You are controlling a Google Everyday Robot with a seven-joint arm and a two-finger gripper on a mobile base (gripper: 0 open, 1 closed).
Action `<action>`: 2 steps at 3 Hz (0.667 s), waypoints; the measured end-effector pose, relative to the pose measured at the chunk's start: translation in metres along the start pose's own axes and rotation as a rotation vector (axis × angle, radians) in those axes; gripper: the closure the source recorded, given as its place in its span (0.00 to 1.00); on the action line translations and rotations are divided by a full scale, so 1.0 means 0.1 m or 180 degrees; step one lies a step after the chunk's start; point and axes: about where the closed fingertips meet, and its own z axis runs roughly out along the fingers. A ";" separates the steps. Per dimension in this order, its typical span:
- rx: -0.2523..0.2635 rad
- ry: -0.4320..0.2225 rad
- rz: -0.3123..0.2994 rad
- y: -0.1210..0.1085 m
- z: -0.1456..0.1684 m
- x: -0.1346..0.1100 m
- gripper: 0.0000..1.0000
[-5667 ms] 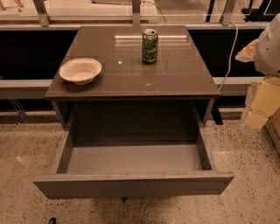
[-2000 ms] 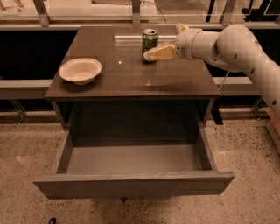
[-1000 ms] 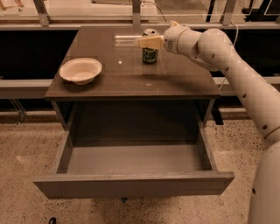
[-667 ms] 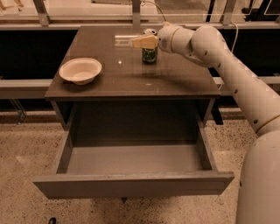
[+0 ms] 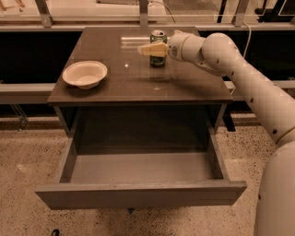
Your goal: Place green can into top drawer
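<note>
The green can (image 5: 157,47) stands upright at the back of the brown tabletop (image 5: 138,83), a little right of centre. My gripper (image 5: 150,49) reaches in from the right on the white arm (image 5: 239,73); its cream fingers (image 5: 152,50) lie across the front of the can at about mid-height, pointing left. The top drawer (image 5: 138,193) is pulled wide open below the tabletop, and its grey floor is bare.
A shallow cream bowl (image 5: 85,73) sits on the left part of the tabletop. A metal rail and posts (image 5: 143,11) run behind the table. Speckled floor (image 5: 27,161) surrounds the drawer. The white arm's lower part (image 5: 276,193) fills the right edge.
The arm came in from the right to the can. In the last second the fingers moved slightly lower across the can. The can, bowl and drawer have not moved.
</note>
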 end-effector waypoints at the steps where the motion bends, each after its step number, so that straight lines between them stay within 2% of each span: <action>1: 0.0056 -0.0001 -0.0019 -0.07 -0.05 0.05 0.22; 2: 0.0033 0.0009 -0.0103 -0.10 -0.01 0.02 0.46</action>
